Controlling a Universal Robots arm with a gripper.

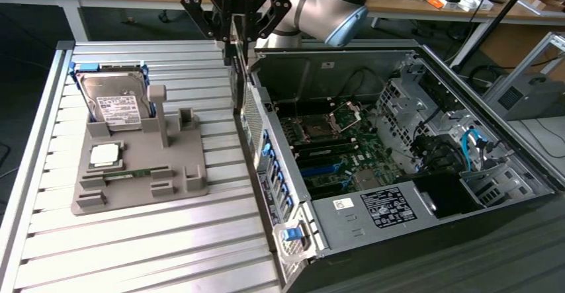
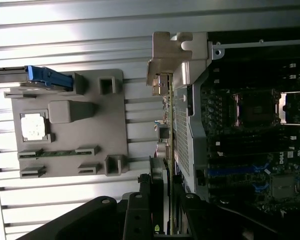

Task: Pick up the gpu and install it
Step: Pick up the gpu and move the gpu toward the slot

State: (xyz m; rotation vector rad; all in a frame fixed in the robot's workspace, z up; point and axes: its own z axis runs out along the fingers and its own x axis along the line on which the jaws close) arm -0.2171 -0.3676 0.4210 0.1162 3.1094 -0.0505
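Note:
My gripper (image 1: 237, 35) is shut on the gpu (image 1: 237, 75), a thin card seen edge-on that hangs straight down from the fingers. It hovers over the gap between the grey holder (image 1: 187, 177) and the side wall of the open computer case (image 1: 264, 134). In the wrist view the gpu (image 2: 167, 117) runs away from the gripper (image 2: 162, 197), its silver end bracket (image 2: 165, 55) at the far end, level with the case's edge. The motherboard (image 1: 331, 141) lies open inside the case.
On the grey holder stand a silver hard drive (image 1: 115, 101), a processor chip (image 1: 104, 154) and a narrow green memory stick (image 1: 132, 173). The ribbed metal table (image 1: 132, 240) stretches in front of the holder. Cables and drive cages fill the case toward the exterior view's right.

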